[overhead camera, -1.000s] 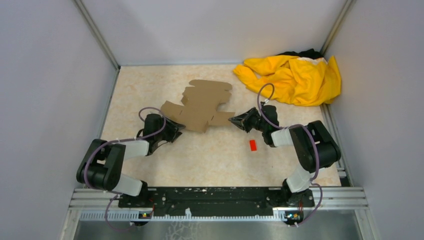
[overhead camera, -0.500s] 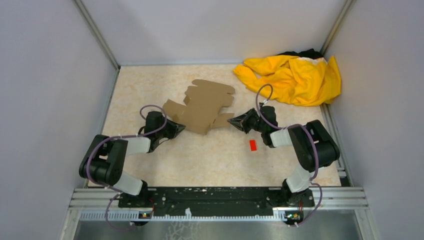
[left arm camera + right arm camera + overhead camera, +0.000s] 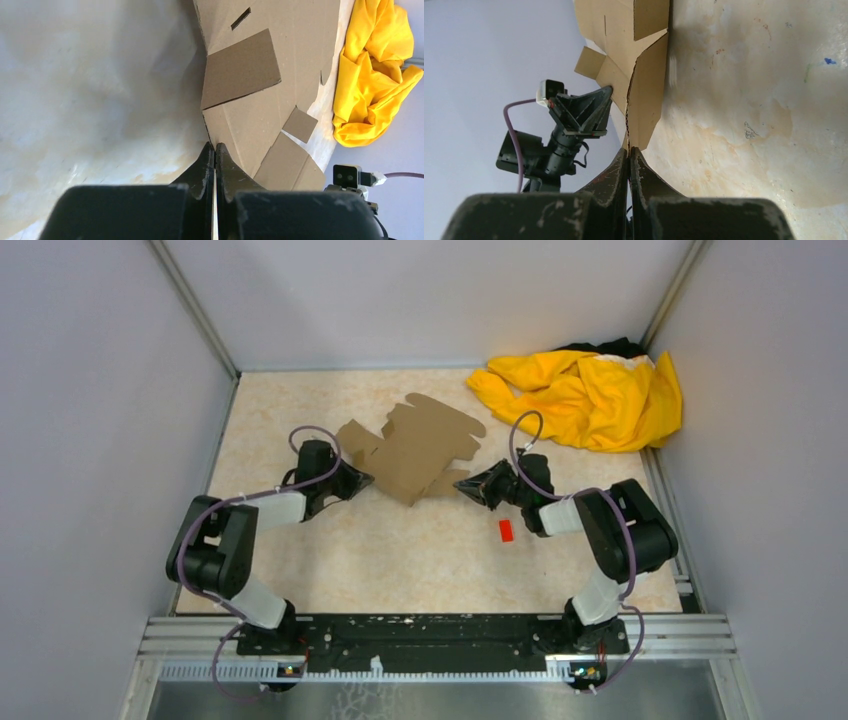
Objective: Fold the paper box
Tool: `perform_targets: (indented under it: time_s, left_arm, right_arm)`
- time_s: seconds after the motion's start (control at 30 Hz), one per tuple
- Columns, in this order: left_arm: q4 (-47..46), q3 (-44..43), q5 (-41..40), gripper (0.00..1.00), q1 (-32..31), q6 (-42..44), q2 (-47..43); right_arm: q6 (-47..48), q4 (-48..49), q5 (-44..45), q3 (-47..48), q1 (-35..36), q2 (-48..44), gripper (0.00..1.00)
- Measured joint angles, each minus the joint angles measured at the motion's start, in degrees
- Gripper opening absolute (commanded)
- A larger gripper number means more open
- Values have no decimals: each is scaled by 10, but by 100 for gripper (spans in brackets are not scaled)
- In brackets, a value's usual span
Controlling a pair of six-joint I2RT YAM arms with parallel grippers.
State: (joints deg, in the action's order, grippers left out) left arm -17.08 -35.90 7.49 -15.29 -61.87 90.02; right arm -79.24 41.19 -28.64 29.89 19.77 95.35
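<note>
left jaws pinch paper box (image 3: 415,445); right jaws pinch opposite side

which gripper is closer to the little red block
The right gripper: the red block lies close beside its arm. The left gripper pinches the opposite edge of the paper box, farther off.
</note>
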Motion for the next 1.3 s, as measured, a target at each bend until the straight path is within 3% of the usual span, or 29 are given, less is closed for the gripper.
perform_targets:
  time_s: [0.1,0.33,0.63,1.07,1.3]
  left_arm:
    - [42,-45,3,0,0,40,15]
    - [157,-141,-10,0,0,148,25]
    - [267,-202,-45,0,3,250,24]
    - [302,-198,-76,0,3,276,24]
    - [310,-198,-92,0,3,287,17]
  right_arm:
    - [-1,5,-5,0,0,2,3]
    - [7,7,-34,3,1,11,23]
    - [68,-46,-65,40,1,10,31]
    - [319,-347,-26,212,1,-34,39]
    - [395,-447,2,254,0,-33,40]
